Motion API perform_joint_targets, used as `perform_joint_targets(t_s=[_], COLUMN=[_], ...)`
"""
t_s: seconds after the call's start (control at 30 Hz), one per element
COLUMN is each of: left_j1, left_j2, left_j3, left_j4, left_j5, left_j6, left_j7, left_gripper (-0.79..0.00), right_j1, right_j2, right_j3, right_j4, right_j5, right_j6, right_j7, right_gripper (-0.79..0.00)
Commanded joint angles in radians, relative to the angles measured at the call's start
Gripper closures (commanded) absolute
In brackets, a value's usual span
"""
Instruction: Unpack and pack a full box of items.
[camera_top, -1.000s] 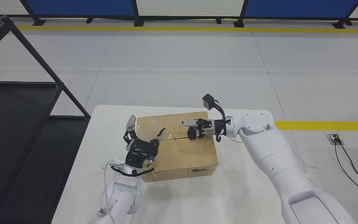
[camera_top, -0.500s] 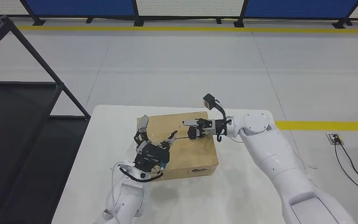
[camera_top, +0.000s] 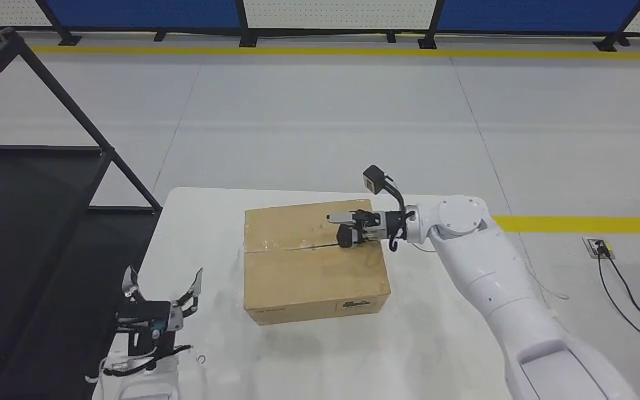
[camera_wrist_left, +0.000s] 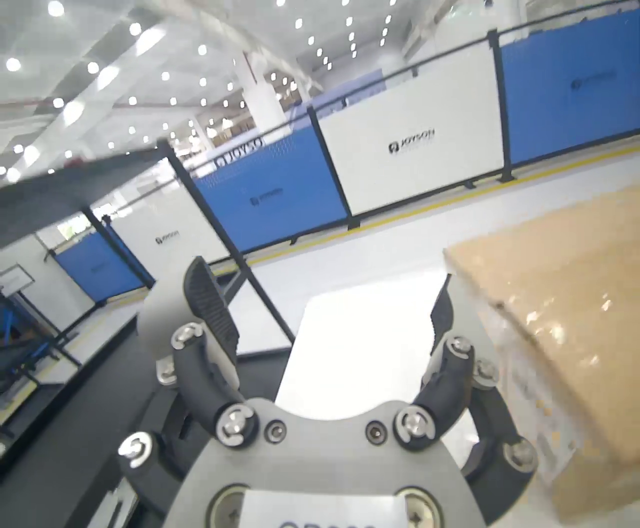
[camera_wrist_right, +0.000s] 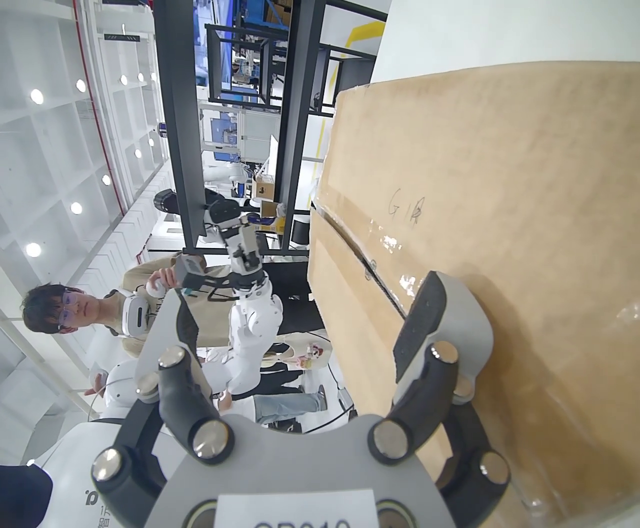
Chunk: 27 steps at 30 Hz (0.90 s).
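Closed box (camera_top: 315, 272) sat mid-frame on white bench (camera_top: 440, 340), right pincer (camera_top: 343, 229) spread open over its top, left pincer (camera_top: 160, 300) released at lower left.

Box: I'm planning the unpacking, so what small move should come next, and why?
Probably swing the left hand over to the seam atop the box. Its flaps lie closed, the right hand is open at one seam end, and the left hand hangs open near the table edge, apart from the box.
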Motion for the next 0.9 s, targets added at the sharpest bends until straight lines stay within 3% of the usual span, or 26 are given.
perform_joint_targets(t_s=[0.0,0.2,0.53,0.87], left_j1=[0.022,0.007,-0.185,-0.263], left_j2=[0.003,0.008,0.000,-0.004], left_j3=[-0.023,-0.010,0.086,0.138], left_j4=[0.041,0.147,0.325,0.391], left_j5=[0.028,0.062,0.070,0.126], left_j6=[-0.013,-0.105,-0.162,-0.159], left_j7=[0.002,0.014,-0.033,-0.044], left_gripper=[-0.785,-0.785,-0.785,-0.785], right_j1=[0.004,0.015,0.019,0.022], right_j2=[-0.003,-0.011,-0.017,-0.020], right_j3=[-0.005,-0.013,-0.018,-0.021], right_j4=[0.004,0.020,0.031,0.029], right_j5=[-0.002,0.000,0.000,-0.004], right_j6=[0.002,0.001,-0.002,0.004], right_j7=[0.001,0.004,0.001,-0.003], right_gripper=[-0.785,-0.785,-0.785,-0.785])
